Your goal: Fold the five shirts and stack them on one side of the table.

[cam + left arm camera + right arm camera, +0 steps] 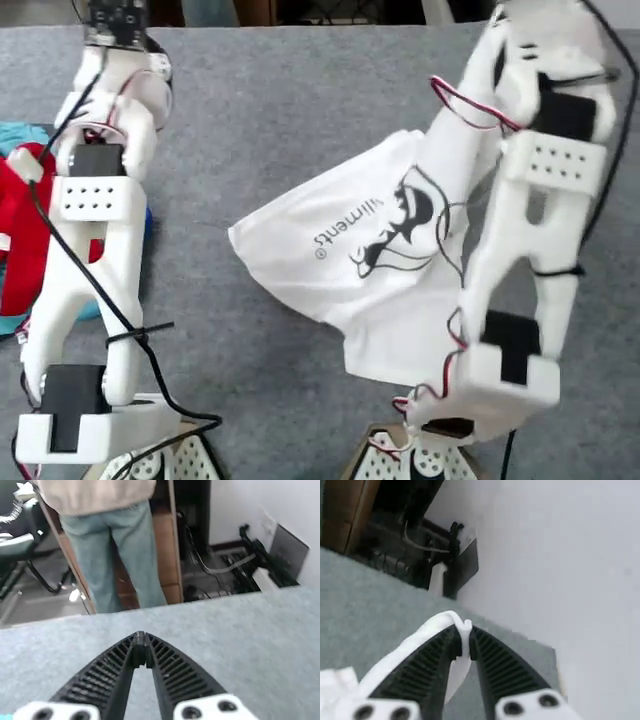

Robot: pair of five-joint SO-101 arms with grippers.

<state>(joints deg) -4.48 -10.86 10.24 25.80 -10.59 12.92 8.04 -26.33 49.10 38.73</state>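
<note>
— Which step is this?
— Folding the white shirt (pixel 340 250), I'd judge. The right gripper (pixel 462 642) pinches a fold of its cloth, right of the table's (pixel 260 110) middle.
— The left gripper (pixel 140 650)?
— Pressed together, empty, near the red shirt (pixel 25 240) at the left edge. Next — carry that fold across and lay it flat.

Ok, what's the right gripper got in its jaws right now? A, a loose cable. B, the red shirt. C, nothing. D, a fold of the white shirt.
D: in the right wrist view the right gripper is closed on a fold of the white shirt, with white cloth pinched at its tip.
</note>
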